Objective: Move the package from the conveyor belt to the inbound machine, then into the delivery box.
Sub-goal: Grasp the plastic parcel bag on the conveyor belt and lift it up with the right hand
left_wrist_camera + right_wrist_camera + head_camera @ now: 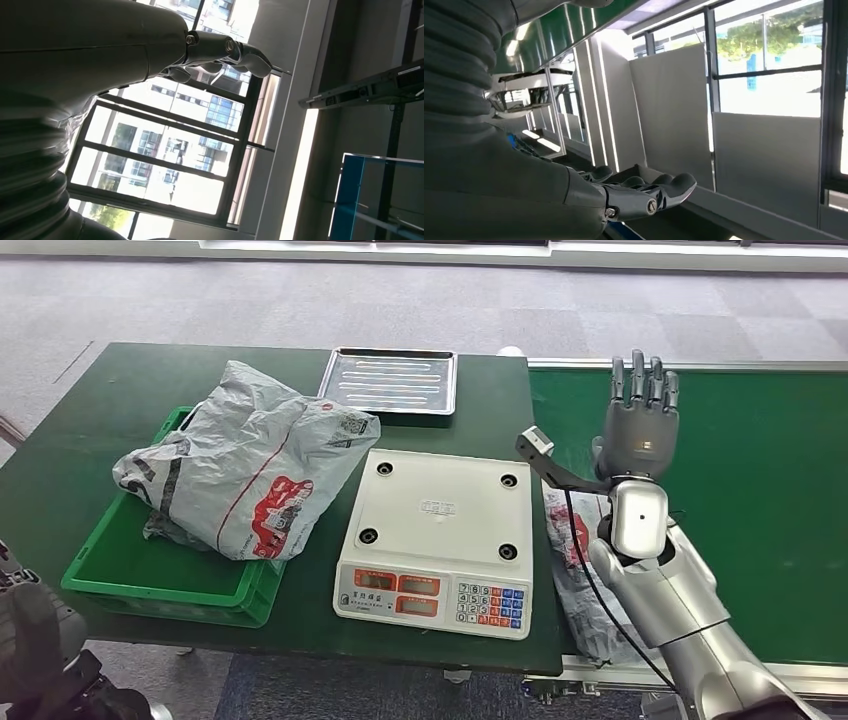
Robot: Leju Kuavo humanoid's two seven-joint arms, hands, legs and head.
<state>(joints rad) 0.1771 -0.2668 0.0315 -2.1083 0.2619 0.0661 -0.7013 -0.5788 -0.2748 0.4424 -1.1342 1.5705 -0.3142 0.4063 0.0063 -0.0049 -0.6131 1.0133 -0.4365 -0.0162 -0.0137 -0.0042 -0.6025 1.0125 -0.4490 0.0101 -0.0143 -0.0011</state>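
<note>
2 grey plastic mail packages: one lies in the green plastic crate; the other rests on the green conveyor belt, partly under the right hand, raised flat, fingers apart, empty. A slippery bag could slide at grasping and miss the white scale on the worktop. The left hand seems curled; I cannot tell.

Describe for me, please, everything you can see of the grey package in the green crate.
The grey package is a soft, crumpled plastic mailer bag with a red printed logo, a thin red line and a label near its upper right corner. It lies slumped across the green crate on the table's left, filling most of it and overhanging the crate's right rim toward the scale, without clearly touching it. Darker folds show at its lower left. No hand touches it.
</note>
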